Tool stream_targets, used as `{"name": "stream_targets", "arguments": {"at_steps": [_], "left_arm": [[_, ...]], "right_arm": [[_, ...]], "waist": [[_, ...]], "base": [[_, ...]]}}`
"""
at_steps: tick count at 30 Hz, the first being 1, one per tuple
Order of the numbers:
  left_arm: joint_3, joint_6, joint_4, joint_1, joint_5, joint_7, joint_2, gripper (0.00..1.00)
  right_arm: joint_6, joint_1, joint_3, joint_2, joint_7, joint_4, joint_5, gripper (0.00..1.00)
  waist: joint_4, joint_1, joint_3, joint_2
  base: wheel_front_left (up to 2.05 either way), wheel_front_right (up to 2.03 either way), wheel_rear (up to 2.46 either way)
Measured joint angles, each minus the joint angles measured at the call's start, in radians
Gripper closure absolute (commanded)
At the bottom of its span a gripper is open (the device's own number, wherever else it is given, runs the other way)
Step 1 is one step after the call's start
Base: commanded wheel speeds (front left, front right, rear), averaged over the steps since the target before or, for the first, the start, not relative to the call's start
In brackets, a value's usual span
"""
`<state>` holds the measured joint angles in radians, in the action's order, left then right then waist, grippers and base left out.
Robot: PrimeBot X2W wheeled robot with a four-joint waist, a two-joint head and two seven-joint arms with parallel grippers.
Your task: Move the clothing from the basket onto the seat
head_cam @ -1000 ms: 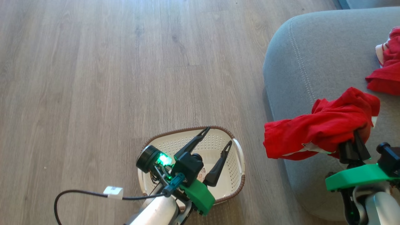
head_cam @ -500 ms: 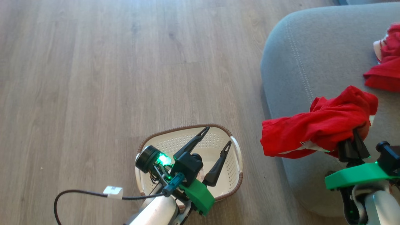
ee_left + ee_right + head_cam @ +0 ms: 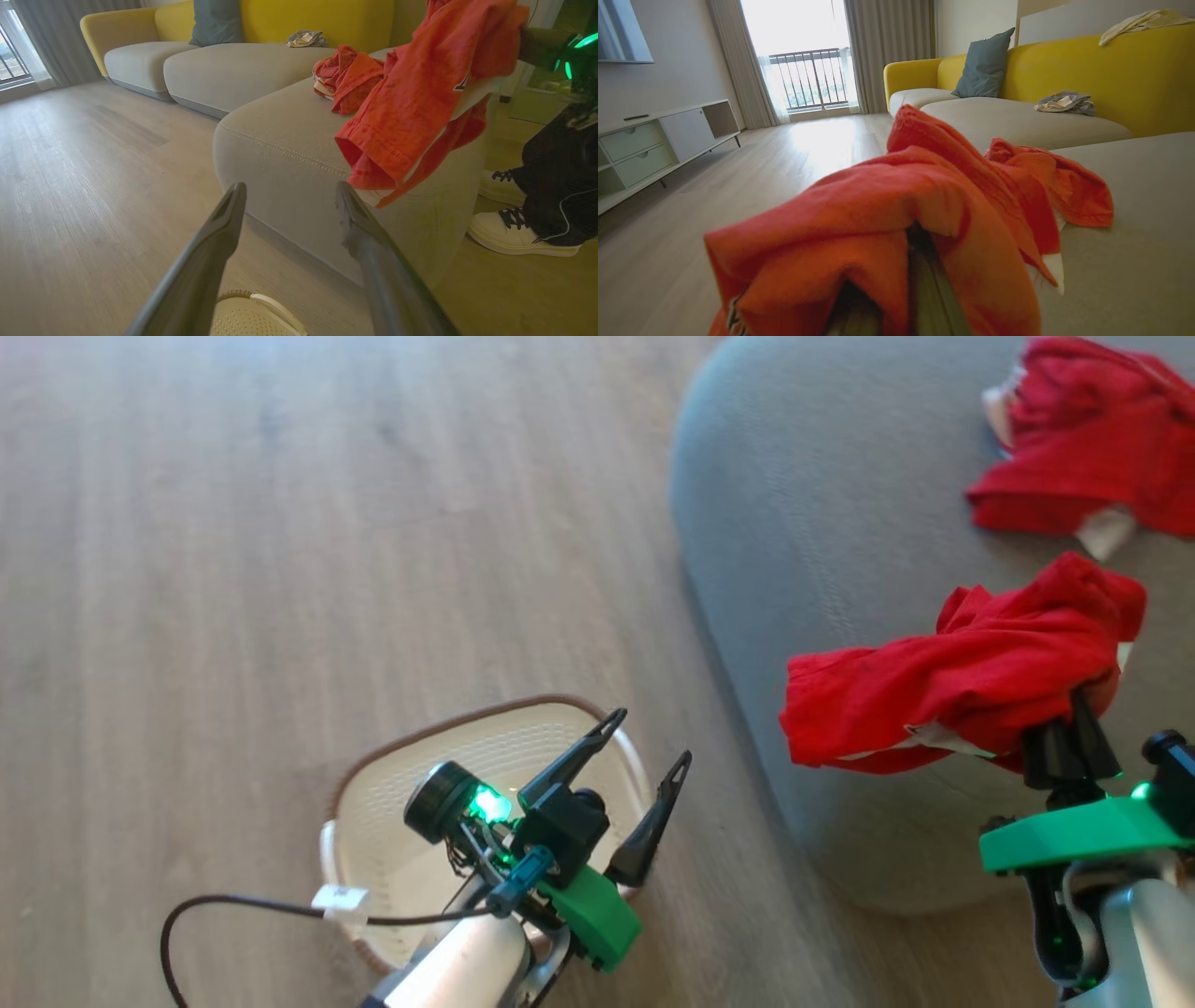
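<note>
My right gripper [image 3: 1072, 723] is shut on a red piece of clothing [image 3: 943, 686], held up over the front part of the grey-blue seat [image 3: 822, 523]. The bunched cloth [image 3: 901, 210] covers the right fingers [image 3: 924, 294]. A second red garment [image 3: 1083, 448] lies on the seat further back. The cream basket [image 3: 373, 803] stands on the floor at the left of the seat, and the part of its inside that shows is bare plastic. Above its right side hangs my left gripper [image 3: 653, 737], open with nothing between its fingers [image 3: 224, 219]. The held clothing [image 3: 420, 93] hangs beyond them.
The wood floor [image 3: 280, 523] spreads to the left and back. A person's white shoes [image 3: 523, 228] and dark trousers stand beside the seat's near end. A yellow sofa [image 3: 1087, 70] with a blue pillow lies beyond, and a low cabinet [image 3: 654, 140] lines the wall. A black cable [image 3: 233, 910] trails from my left arm.
The head camera has swung towards the seat, so basket and seat sit further left in the picture. The held clothing now hangs further in over the seat. Both grippers keep their states.
</note>
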<state>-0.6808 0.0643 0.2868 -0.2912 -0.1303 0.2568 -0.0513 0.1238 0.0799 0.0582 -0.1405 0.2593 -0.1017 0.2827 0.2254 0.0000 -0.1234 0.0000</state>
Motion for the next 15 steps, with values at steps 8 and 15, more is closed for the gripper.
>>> {"name": "stream_targets", "arguments": {"at_steps": [8,15], "left_arm": [[-0.005,-0.009,0.015,-0.05,0.01,0.0,0.0,0.0],[-0.039,-0.035,0.033,-0.079,0.018,0.0,0.0,0.0]], "right_arm": [[0.0,0.024,0.032,0.007,0.0,0.004,0.003,1.0],[0.0,0.035,0.065,0.027,0.0,0.01,0.003,1.0]], "waist": [[0.138,0.0,-0.038,0.0],[0.262,0.0,-0.075,0.0]], "base": [[0.0,0.0,0.0],[0.0,0.0,0.0]]}}
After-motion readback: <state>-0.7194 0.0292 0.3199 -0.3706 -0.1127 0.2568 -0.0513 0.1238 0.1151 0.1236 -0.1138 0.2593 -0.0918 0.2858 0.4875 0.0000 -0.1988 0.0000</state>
